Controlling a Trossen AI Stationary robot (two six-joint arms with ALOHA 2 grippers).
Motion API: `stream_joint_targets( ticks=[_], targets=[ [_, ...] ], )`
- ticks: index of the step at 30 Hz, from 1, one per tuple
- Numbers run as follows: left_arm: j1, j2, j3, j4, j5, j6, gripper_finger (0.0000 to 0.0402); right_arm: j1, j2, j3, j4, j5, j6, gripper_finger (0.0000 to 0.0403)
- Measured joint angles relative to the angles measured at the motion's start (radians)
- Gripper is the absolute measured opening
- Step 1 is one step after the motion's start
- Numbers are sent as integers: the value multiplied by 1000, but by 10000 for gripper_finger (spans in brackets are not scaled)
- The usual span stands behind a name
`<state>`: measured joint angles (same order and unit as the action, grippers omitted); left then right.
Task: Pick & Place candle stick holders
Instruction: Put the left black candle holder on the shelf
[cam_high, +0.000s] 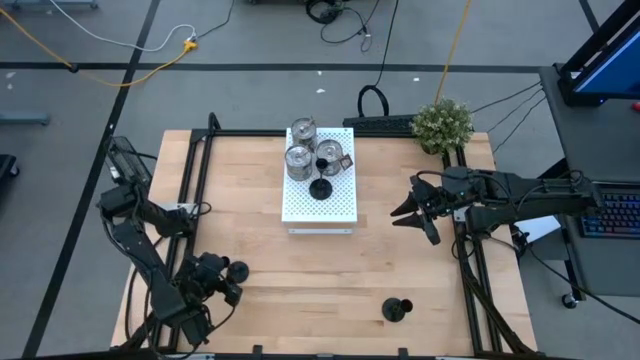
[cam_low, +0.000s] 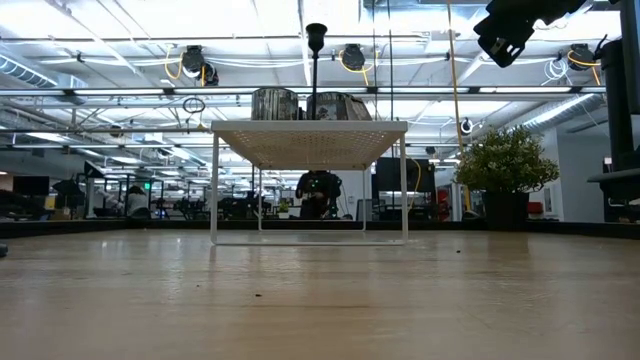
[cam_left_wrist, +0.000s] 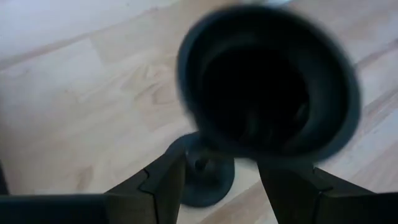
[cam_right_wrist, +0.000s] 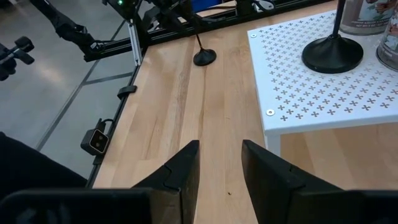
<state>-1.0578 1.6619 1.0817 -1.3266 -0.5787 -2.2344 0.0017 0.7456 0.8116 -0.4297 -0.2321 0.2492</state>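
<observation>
The white perforated board sits mid-table at the far edge and already carries three silver canisters and one black candle stick holder at its near edge. Well off its near-left corner, the left gripper has its fingers part open around the thin stem of a second black holder, whose base rests on the wood; whether the pads actually press the stem cannot be told, because the holder's cup fills the left wrist view. To do this well, I would close squarely on the stem low down, then lift straight up so the base clears the table without swinging. The right gripper hovers just right of the board, fingers slightly apart and empty. A third black holder stands near the table's front edge, to the board's near right. The low view shows neither of these two black holders.
</observation>
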Motion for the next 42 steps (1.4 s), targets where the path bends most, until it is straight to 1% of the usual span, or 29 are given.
stream_joint_targets(
  ticks=[4,7,10,14,21,22,26,28,31,33,36,38,40,42],
  targets=[
    [11,0,-5,-6,-26,6,202,0,0,0,0,0,0,109],
    [17,0,-22,2,-25,3,202,0,0,0,0,0,0,109],
    [19,0,-41,42,-23,6,186,0,0,0,0,0,0,107],
    [19,0,-53,82,-21,8,134,0,0,0,0,0,0,107],
    [19,-6,-53,86,-27,31,19,0,0,0,1,0,0,105],
    [19,-7,-53,89,-33,33,15,0,0,0,2,0,0,105],
    [26,-6,-53,105,-52,33,19,0,0,0,9,0,0,105],
    [33,-7,-53,115,-62,32,12,0,0,0,15,0,0,105],
    [50,-27,-41,121,-149,32,13,0,0,0,28,0,0,105],
    [69,-57,-27,116,-254,38,14,0,0,0,43,0,0,105],
    [111,-118,-5,113,-395,117,12,0,0,0,67,0,0,105],
    [154,-164,16,111,-447,212,12,0,0,0,70,0,0,105],
    [211,-206,48,109,-453,337,12,0,0,0,70,0,0,105],
    [276,-238,92,117,-440,497,12,0,0,0,70,0,0,105]
  ],
)
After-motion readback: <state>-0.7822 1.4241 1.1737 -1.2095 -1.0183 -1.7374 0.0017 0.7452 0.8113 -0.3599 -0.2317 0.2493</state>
